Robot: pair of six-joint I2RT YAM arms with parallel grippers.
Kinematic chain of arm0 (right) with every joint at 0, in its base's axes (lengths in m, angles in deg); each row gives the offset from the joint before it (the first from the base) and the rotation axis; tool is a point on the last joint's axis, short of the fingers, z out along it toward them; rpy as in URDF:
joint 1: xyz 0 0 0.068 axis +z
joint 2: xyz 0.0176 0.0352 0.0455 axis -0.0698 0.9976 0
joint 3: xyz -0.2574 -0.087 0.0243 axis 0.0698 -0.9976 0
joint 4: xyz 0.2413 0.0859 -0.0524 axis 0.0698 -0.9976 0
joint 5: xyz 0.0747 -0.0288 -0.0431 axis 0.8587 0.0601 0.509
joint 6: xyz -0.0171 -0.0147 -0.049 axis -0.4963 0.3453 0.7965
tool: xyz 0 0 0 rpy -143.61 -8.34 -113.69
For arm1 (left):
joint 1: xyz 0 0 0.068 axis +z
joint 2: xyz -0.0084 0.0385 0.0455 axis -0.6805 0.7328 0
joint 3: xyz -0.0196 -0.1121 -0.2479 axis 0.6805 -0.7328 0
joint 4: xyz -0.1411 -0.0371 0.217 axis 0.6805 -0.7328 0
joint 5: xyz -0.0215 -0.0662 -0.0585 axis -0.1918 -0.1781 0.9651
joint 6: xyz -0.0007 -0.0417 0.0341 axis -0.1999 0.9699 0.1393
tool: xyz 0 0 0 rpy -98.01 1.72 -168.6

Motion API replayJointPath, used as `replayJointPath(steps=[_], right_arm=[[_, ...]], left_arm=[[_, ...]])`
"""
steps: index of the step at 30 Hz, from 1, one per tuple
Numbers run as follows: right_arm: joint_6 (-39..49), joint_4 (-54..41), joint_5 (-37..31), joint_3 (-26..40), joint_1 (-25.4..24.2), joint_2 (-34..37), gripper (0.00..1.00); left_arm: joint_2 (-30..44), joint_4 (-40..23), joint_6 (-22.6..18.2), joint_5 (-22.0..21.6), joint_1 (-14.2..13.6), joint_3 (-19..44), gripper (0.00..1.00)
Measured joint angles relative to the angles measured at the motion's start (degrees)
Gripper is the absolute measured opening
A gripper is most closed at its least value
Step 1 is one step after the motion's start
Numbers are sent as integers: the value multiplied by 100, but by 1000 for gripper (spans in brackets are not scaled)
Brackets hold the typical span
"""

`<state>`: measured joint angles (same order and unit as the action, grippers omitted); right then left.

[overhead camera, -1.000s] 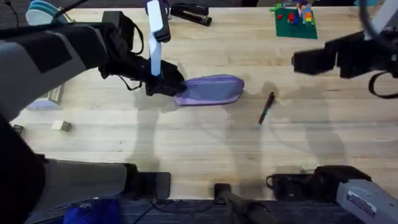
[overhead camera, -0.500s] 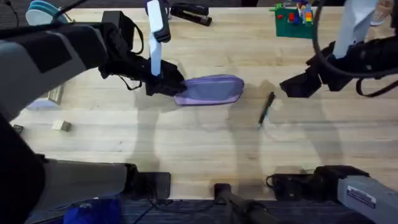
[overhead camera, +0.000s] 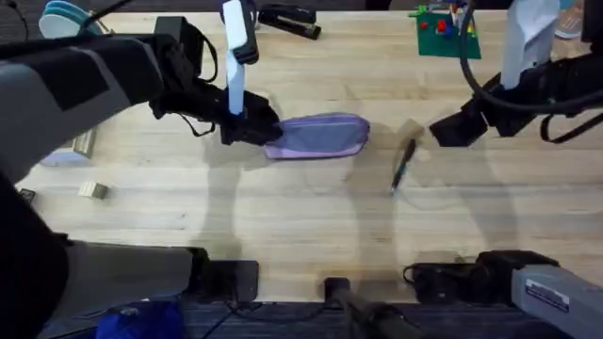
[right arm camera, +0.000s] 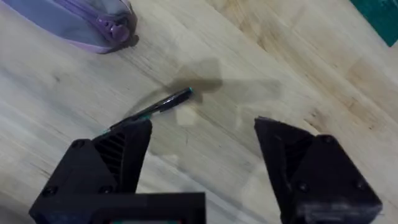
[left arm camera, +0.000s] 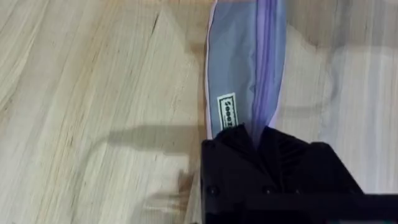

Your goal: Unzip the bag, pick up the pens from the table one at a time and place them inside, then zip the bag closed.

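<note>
The right tool [overhead camera: 443, 130] has come in from the far right over the last second and now hangs just beyond the pen [overhead camera: 403, 165], slightly farther from it than half a second ago. Its jaws stand wide, with nothing between them; in its wrist view the pen lies on bare wood ahead of the near finger [right arm camera: 118, 155]. I read this as the approach to a first pickup, and the tool has yet to line up across the pen's slim barrel.

The left tool [overhead camera: 252, 129] has not budged in that time. It is clamped on the left end of the bag [overhead camera: 318, 135], its fingers pinching the fabric beside the small label. The bag lies flat on the tabletop [overhead camera: 283, 217], mid-way across, well clear of the pen. Its zipper looks closed along the visible length, so dropping a pen in may have to wait.
</note>
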<state>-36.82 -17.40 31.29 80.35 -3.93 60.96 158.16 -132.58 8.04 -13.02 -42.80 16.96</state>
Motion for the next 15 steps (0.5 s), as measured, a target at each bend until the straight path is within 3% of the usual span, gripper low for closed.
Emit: replayJointPath(steps=[15], right_arm=[[205, 40, 113, 0, 0, 2, 996]], left_arm=[[0, 0, 2, 0, 0, 0, 41]])
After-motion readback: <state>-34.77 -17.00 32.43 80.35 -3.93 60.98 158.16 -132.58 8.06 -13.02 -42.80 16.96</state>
